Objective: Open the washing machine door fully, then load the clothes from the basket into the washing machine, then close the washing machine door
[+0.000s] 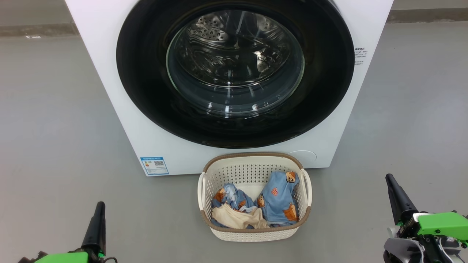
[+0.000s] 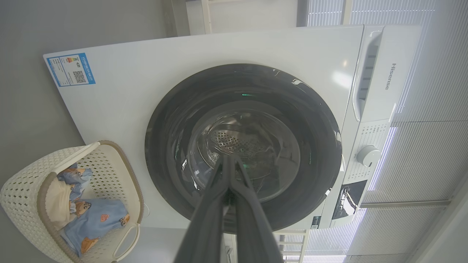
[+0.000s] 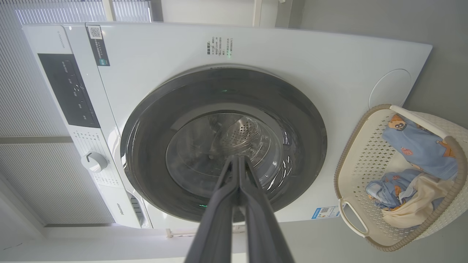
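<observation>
The white washing machine stands straight ahead, its round black-rimmed door flat against the front with the glass bowl in the middle. On the floor before it sits the cream basket, holding blue bear-print clothes and a cream-beige piece. My left gripper is at the lower left and my right gripper at the lower right, both well short of the machine. In the left wrist view the left gripper has its tips pressed together, empty; likewise the right gripper in the right wrist view.
Grey floor spreads on both sides of the machine. The control panel with a white dial runs along the machine's top. Slatted white panels show above and behind the machine.
</observation>
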Tool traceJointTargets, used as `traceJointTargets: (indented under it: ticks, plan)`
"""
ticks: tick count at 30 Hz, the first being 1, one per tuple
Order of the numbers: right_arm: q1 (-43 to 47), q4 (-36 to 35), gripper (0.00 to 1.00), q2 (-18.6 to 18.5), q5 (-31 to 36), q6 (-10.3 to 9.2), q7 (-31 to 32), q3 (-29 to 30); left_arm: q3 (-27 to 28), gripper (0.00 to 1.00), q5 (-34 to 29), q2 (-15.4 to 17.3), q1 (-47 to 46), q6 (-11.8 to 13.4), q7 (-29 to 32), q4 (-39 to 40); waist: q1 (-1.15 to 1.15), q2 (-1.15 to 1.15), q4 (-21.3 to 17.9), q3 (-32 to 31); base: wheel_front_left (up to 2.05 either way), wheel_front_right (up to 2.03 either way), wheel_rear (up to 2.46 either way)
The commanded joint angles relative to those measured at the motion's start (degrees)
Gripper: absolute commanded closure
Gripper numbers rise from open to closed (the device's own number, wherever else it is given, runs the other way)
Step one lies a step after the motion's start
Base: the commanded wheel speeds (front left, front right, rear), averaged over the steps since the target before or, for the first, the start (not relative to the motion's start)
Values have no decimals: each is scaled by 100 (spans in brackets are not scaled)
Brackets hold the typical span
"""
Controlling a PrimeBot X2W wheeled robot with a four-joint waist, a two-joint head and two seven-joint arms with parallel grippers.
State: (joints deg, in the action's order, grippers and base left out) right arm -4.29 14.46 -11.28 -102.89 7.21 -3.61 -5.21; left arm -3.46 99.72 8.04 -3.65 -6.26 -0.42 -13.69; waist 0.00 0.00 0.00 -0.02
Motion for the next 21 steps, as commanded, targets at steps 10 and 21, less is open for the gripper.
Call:
traceJointTargets:
  ticks: [10, 21]
  plan:
    - [-214, -167, 100, -125, -32, 28, -20, -102, 220, 100, -75, 80, -233, 11, 48, 162, 0, 0, 0, 0, 0, 0, 0]
    - [-214, -167, 100, -127, -34, 28, -22, -104, 236, 100, -89, 67, -233, 14, 61, 162, 0, 0, 0, 0, 0, 0, 0]
